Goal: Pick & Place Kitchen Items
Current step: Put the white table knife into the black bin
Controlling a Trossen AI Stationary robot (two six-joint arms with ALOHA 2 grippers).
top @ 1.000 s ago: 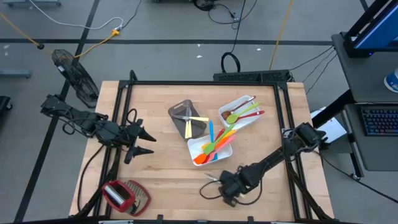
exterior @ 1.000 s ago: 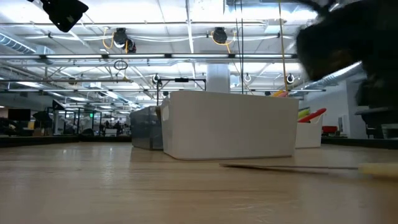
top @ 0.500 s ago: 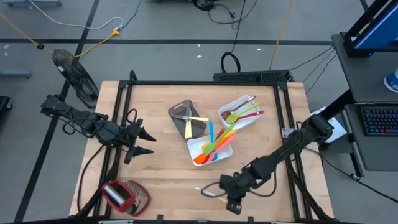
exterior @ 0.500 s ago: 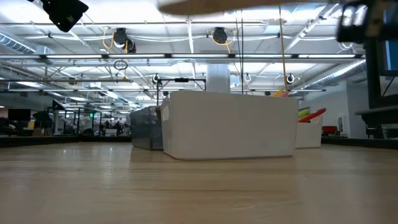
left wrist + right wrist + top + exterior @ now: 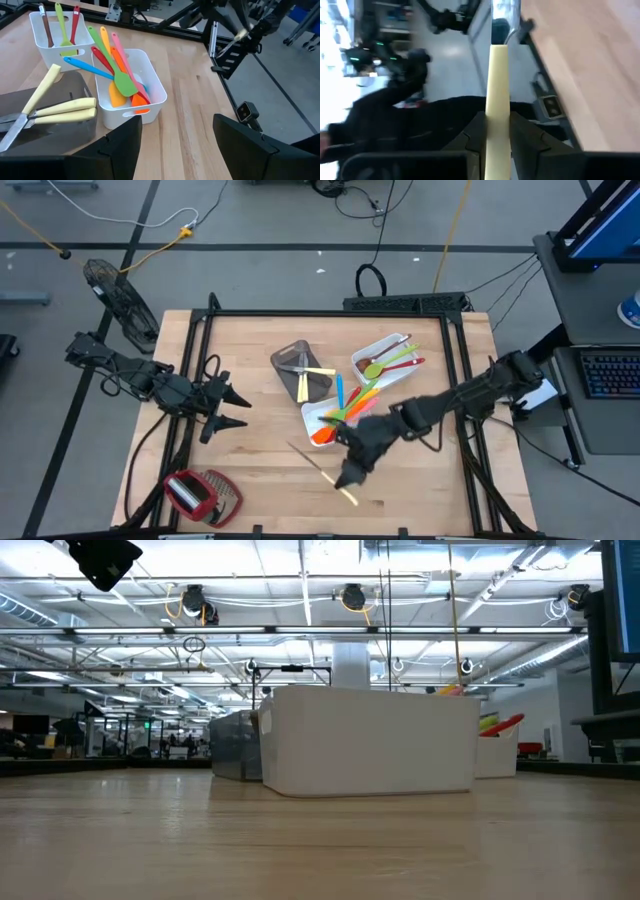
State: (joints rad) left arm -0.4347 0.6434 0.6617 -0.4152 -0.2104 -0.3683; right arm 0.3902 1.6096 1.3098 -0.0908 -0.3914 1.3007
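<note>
Hidden: your low view shows no right gripper | cut off: pale-handled metal knife (image 5: 498, 95), handle end runs off the right wrist view | blurred: room behind it | too small: knife's blade from above.

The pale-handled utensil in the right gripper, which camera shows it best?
The high view: the whole pale-handled utensil shows, slanting in the right gripper above the table. The right wrist view shows its pale handle between the fingers and part of the metal beyond, the left wrist view its distant blade and some of the handle, the low view nothing.

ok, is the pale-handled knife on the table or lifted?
Lifted. The right pincer is shut on the pale-handled knife, which slants across it in the high view; the low view shows nothing lying on the table.
</note>
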